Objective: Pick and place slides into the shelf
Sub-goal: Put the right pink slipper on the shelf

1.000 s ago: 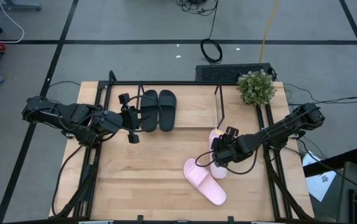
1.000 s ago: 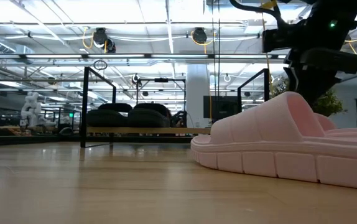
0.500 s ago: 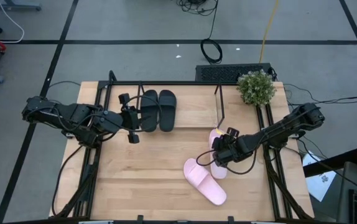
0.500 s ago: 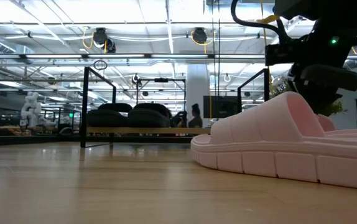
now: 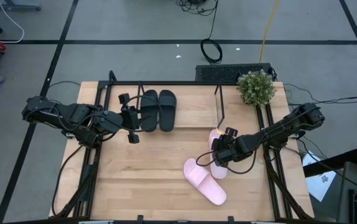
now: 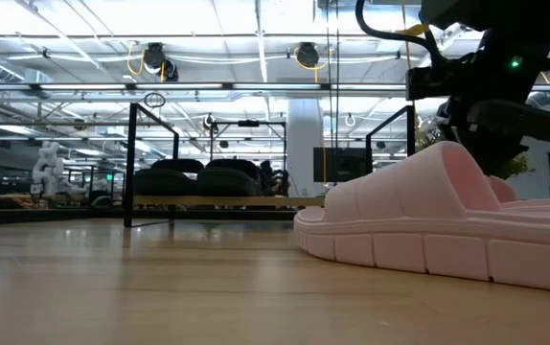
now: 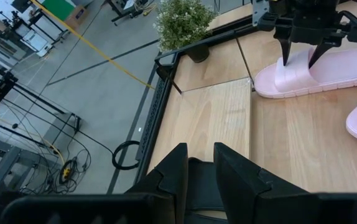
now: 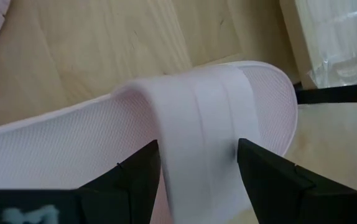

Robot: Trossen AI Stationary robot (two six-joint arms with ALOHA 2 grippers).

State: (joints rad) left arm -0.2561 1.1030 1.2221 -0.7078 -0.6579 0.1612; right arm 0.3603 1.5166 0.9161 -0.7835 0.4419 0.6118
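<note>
- The right hand (image 5: 218,149) is spread open astride the strap of one pink slide (image 8: 209,130), its fingers (image 8: 262,168) on either side.
- The other pink slide (image 5: 204,181) lies just beside it on the counter (image 5: 153,180).
- The black slides (image 5: 158,110) are set side by side in the shelf (image 5: 166,83).
- The left hand (image 5: 129,117) is seen beside them; it is part open and holds nothing.

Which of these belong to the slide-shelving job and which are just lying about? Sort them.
Job:
- black slides, already in the shelf
- pink slide, its strap between the right hand's open fingers
- second pink slide, on the table
- left hand, by the black slides

Lying about:
- potted plant
- keyboard
</note>
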